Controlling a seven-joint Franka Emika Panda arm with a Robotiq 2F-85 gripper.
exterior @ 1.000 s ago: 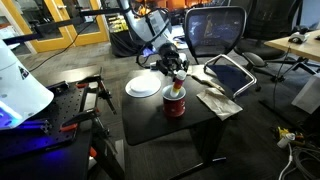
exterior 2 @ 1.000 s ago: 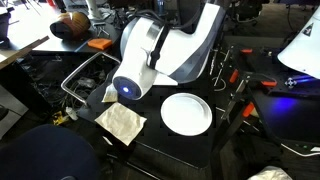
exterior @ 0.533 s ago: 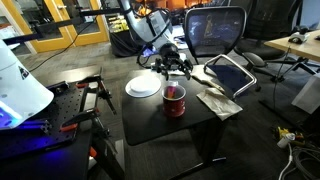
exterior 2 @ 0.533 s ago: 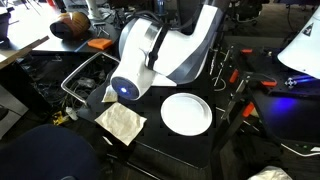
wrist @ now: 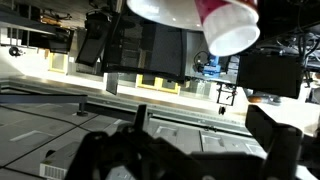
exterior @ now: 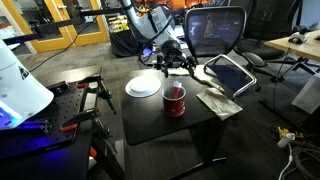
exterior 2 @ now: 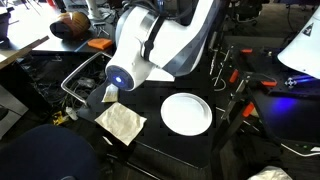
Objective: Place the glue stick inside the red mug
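Hovering above the red mug (exterior: 175, 100), the pincer (exterior: 173, 67) is spread, empty.

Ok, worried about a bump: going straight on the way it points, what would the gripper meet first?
Probably the red mug, which stands roughly below the gripper in an exterior view. The wrist view shows the mug off-centre, so a miss is possible.

Black counter (exterior: 147, 112) below the pincer (exterior: 173, 66); mesh office chair (exterior: 215, 28) just behind it; dark carpet floor (exterior: 265, 150).
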